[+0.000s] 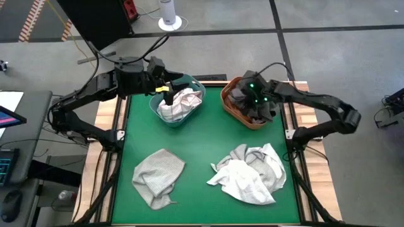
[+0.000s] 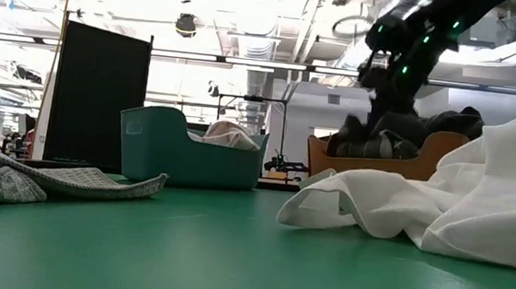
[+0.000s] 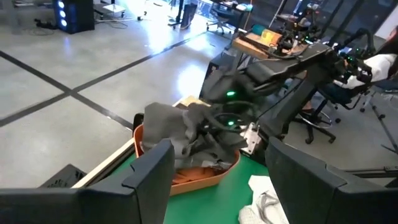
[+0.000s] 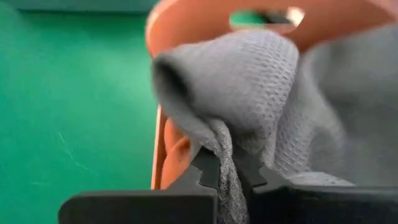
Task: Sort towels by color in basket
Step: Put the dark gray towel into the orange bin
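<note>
The right pincer (image 1: 257, 101) is down in the orange basket (image 1: 235, 111) at the far right of the green tabletop (image 1: 202, 142), its fingers pressed together on a fold of the dark grey towel (image 4: 261, 93). The right wrist view shows the waffle-weave cloth pinched between the two dark fingers, with the basket's orange wall just behind it. In the low view the arm comes down into that basket, where dark cloth (image 2: 397, 137) heaps above the rim.

The left pincer (image 1: 165, 89) hovers over the teal basket (image 1: 194, 83) at the far left, its fingers spread and holding nothing. A white towel (image 1: 180, 102) lies bunched inside that basket.

Two more towels lie loose on the near half of the tabletop. A light grey towel (image 1: 158, 176) lies crumpled on the left. A larger white towel (image 1: 249, 173) spreads in rumpled folds on the right, well apart from the grey one and near the orange basket.
</note>
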Action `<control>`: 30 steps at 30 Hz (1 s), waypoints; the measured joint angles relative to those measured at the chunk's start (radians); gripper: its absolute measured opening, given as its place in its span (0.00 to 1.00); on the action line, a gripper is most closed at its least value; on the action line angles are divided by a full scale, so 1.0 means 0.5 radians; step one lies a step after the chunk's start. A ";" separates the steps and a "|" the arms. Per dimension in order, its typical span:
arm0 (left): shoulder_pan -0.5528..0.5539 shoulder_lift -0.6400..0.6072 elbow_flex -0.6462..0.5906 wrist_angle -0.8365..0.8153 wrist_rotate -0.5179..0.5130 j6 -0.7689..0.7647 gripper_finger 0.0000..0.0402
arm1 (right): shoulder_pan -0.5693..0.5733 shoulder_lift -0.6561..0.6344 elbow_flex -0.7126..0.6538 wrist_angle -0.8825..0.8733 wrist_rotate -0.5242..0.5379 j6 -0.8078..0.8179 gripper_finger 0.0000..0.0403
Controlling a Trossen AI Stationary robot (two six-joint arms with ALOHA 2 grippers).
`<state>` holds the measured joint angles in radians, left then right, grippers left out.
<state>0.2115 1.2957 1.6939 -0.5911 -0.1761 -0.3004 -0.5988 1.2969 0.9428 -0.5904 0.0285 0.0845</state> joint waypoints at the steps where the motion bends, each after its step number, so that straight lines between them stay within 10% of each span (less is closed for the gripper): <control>1: 0.000 0.001 0.000 0.001 0.000 -0.004 0.60 | -0.025 0.052 0.000 0.003 -0.039 0.005 0.07; 15: -0.111 0.031 0.002 -0.014 0.000 -0.019 0.60 | 0.005 0.707 0.011 0.118 -0.043 -0.010 0.12; 30: -0.120 0.031 0.002 -0.051 -0.040 0.039 0.60 | -0.016 0.036 0.137 -0.190 -0.054 -0.023 0.39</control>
<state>0.1516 1.3113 1.6947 -0.6167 -0.1962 -0.2808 -0.6067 1.3149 1.0112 -0.6854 0.0013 0.0730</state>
